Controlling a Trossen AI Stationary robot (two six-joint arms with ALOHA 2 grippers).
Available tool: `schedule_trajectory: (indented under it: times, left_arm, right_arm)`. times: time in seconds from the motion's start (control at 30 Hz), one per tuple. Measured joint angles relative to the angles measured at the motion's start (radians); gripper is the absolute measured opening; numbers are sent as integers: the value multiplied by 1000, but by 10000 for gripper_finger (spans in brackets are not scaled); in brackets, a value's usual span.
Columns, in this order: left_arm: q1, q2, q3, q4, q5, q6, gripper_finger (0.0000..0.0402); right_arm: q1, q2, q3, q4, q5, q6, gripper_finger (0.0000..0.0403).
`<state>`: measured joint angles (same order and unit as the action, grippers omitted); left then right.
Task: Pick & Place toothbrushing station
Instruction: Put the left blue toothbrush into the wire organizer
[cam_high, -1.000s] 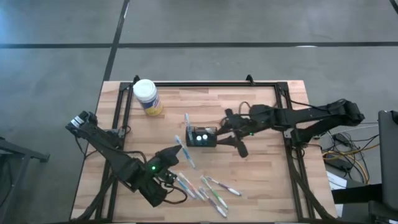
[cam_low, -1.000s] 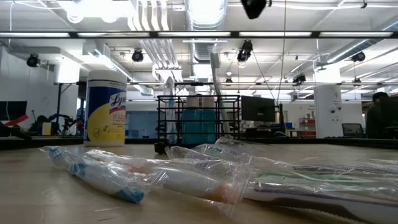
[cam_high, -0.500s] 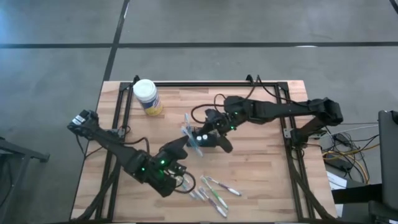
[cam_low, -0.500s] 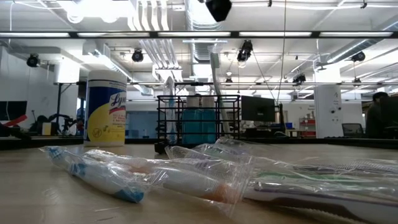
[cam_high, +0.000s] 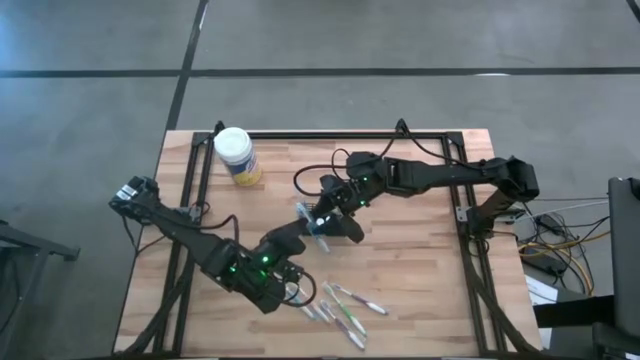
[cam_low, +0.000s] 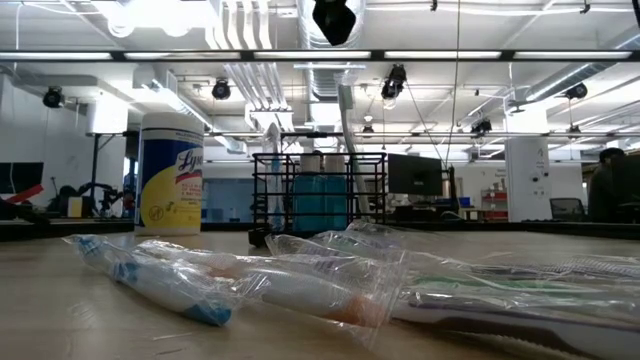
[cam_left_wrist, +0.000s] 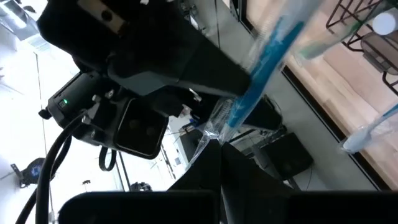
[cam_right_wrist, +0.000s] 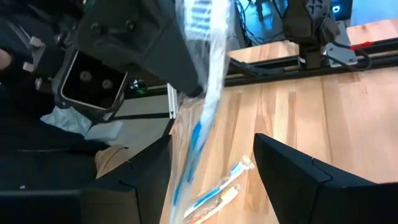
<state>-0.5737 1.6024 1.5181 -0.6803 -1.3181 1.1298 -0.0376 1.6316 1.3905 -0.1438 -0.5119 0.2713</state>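
Observation:
The black mesh holder (cam_low: 320, 195) stands mid-table, a toothbrush (cam_low: 345, 120) upright in it. In the high view my right gripper mostly hides it; its mesh shows in the left wrist view (cam_left_wrist: 357, 25). My left gripper (cam_high: 296, 233) is shut on a blue toothbrush in a clear wrapper (cam_high: 310, 217), just near-left of the holder. My right gripper (cam_high: 330, 217) is open above the holder. Its fingers (cam_right_wrist: 149, 177) stand on either side of the wrapped toothbrush (cam_right_wrist: 202, 93) without touching it. My left gripper pinches the wrapped toothbrush between its two fingers by the wrapper's lower end (cam_left_wrist: 217, 129). The toothbrush (cam_left_wrist: 267, 62) is lifted clear of the table. It slants up from the fingers toward the holder and my right gripper.
A yellow canister with a white lid (cam_high: 236, 155) stands at the far left, and shows in the low view too (cam_low: 168, 172). Several wrapped toothbrushes (cam_high: 340, 305) lie in a pile near the front edge (cam_low: 300, 285). A black frame (cam_high: 330, 134) borders the tabletop.
My left gripper has moved a little toward the holder and lifted its wrapped toothbrush slightly higher, tipping it upward. My right gripper has travelled toward the table's left, over the holder, and now stands around the raised toothbrush.

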Motion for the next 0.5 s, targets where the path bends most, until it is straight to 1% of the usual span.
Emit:
schedule_trajectory:
  times: [0.1, 0.17, 0.27, 0.37, 0.5]
  left_arm:
    - [7, 0, 0, 1, 3, 2, 0]
    - [10, 0, 0, 5, 4, 2, 0]
    - [13, 0, 0, 9, 14, 2, 0]
    - [14, 0, 0, 10, 17, 2, 0]
    - [15, 0, 0, 15, 23, 1, 0]
  right_arm:
    - [0, 7, 10, 1, -30, -5, 201]
    - [0, 7, 12, 5, -32, -13, 187]
    - [0, 6, 12, 1, -32, -39, 157]
    - [0, 2, 12, -2, -32, -60, 112]
    - [0, 0, 12, -4, -36, -73, 38]
